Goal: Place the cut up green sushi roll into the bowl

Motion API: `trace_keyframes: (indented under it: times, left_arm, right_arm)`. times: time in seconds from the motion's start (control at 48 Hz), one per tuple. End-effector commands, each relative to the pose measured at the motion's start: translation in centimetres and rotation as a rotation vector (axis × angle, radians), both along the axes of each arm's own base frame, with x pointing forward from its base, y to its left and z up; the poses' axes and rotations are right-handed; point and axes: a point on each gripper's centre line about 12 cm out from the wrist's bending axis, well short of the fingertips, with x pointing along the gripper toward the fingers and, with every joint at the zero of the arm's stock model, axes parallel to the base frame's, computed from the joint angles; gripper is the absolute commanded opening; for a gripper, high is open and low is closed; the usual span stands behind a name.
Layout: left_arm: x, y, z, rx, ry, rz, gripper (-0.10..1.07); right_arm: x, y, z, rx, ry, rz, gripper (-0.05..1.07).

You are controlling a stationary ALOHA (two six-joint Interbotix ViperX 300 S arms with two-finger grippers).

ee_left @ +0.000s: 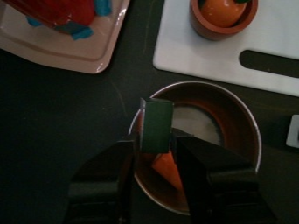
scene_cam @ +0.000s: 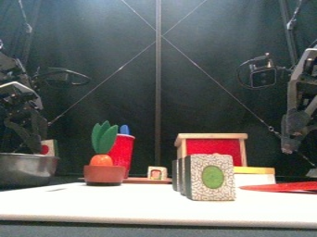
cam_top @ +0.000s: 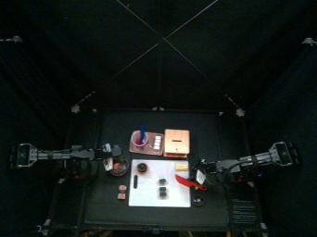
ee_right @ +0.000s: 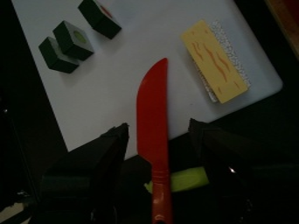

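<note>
From above, the left arm reaches in over the counter's [cam_top: 210, 148] left edge beside the white cutting board [cam_top: 155, 190], and the right arm rests at the board's right edge near the red knife [cam_top: 192, 181]. Some dark slices [cam_top: 162, 192] of the cut up green sushi roll lie on the board.

From the front, the left claw [scene_cam: 25, 125] hangs just above the bowl [scene_cam: 25, 169] at the far left. The right claw [scene_cam: 295, 134] hangs at the far right.

At the left wrist, the left claw [ee_left: 156, 147] holds one green slice [ee_left: 156, 127] between its jaws over the bowl [ee_left: 239, 109]. A pinkish tray [ee_left: 82, 52] and an orange pot [ee_left: 222, 16] lie beyond.

At the right wrist, the right claw [ee_right: 162, 144] gapes wide and holds nothing, with the knife [ee_right: 155, 105] lying between its jaws. Three green slices [ee_right: 76, 39] sit on the board [ee_right: 128, 52] near a yellow block [ee_right: 216, 61].
</note>
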Motion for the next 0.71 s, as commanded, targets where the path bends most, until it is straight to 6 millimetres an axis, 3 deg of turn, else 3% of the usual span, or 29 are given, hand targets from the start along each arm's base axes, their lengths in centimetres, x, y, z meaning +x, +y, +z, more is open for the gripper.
trace_keyframes:
  times: [0.0,0.167,0.312,0.5,0.688]
  left_arm:
    - [0.5,0.1,0.7,0.005,-0.026,-0.001,0.86]
    - [0.6,0.1,1.6,0.011,-0.062,0.001,0.89]
    - [1.8,-0.2,4.7,0.025,-0.195,-0.015,0.88]
    - [5.3,-2.4,9.0,0.038,-0.424,-0.122,0.88]
    - [9.7,-5.2,11.0,0.023,-0.553,-0.227,0.88]
  right_arm:
    - [0.4,0.0,0.6,0.001,-0.023,-0.002,0.91]
    - [0.4,0.0,0.6,0.002,-0.024,-0.001,0.91]
    - [0.5,0.0,0.7,0.002,-0.028,-0.003,0.91]
    - [0.6,-0.1,0.8,0.002,-0.029,-0.007,0.91]
    - [0.6,-0.2,0.8,0.001,-0.029,-0.01,0.91]
